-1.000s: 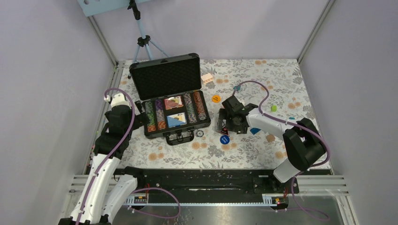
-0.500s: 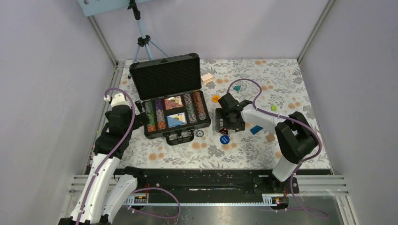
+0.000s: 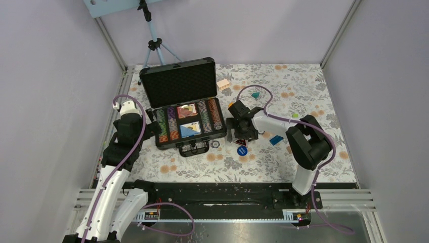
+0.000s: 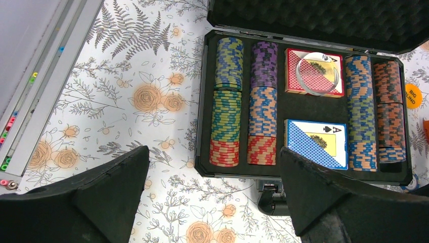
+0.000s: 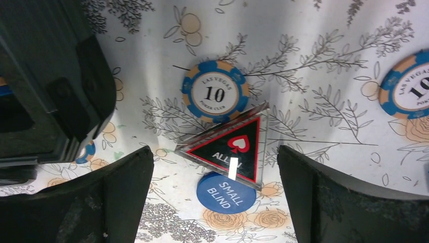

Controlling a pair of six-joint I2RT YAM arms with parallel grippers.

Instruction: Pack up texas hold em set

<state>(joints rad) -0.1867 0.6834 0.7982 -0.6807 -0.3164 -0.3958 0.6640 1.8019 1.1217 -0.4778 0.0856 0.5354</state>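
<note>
Top view: we see the briefcase (image 3: pixel 178 83) lying open at the back left of the tabletop (image 3: pixel 303 86), with the right pincer (image 3: pixel 237 132) just beside its right edge.
Left wrist: our left pincer (image 4: pixel 213 152) gapes wide and empty above the chip rows (image 4: pixel 226 101) and card decks (image 4: pixel 316 143).
Right wrist: the right pincer (image 5: pixel 215 151) is spread and empty over the all-in triangle (image 5: pixel 227 149), blue chip (image 5: pixel 215 91) and small-blind disc (image 5: pixel 226 193).

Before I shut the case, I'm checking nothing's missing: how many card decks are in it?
2. Both lie in the middle of the case: the red-backed deck in the far slot with a clear disc on it, and the blue-backed deck in the near slot. None seems hidden.
</note>
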